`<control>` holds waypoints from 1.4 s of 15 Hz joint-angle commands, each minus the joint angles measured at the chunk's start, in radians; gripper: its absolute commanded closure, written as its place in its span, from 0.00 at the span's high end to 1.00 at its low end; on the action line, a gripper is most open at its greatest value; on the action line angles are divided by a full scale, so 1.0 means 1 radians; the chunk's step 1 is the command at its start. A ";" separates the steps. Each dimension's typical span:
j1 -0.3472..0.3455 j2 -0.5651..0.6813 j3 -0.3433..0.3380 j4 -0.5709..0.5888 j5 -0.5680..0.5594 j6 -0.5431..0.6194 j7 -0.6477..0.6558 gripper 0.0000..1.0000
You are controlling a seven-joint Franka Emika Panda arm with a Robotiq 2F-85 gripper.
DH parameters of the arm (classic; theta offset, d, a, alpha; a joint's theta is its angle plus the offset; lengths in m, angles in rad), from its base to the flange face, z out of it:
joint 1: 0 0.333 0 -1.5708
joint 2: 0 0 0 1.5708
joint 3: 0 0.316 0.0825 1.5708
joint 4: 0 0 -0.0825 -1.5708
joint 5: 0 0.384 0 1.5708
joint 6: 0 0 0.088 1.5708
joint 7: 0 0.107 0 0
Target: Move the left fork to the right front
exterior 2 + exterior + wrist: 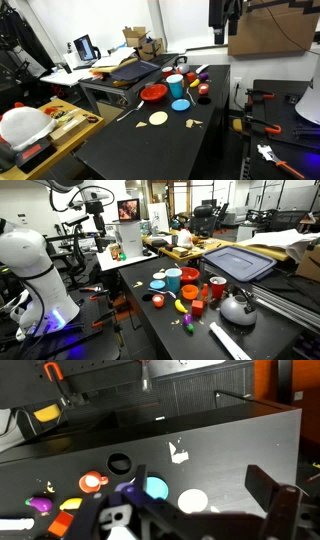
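A thin whitish fork (126,113) lies near the table's edge, beside the red plate (152,93) and a white disc (158,118). I cannot make the fork out in the wrist view. My gripper (197,478) is open and empty, high above the black table (230,440). It also shows in both exterior views (97,225) (228,38), well away from the fork. Below it in the wrist view are a blue plate (155,487), the white disc (192,501) and a white scrap (178,453).
Cups, toy food and a metal kettle (237,307) crowd one part of the table. A wide flat white strip (230,340) lies by the front edge. A blue lid (240,262) and boxes sit behind. The robot base (35,275) stands beside the table.
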State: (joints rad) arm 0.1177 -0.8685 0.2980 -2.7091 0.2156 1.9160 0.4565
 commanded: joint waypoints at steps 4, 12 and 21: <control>-0.002 0.000 0.001 0.002 0.000 -0.003 -0.001 1.00; -0.002 0.000 0.001 0.002 0.000 -0.003 -0.001 1.00; 0.006 0.019 0.018 0.022 -0.006 -0.016 -0.003 1.00</control>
State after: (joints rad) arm 0.1185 -0.8669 0.3024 -2.7086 0.2142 1.9150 0.4520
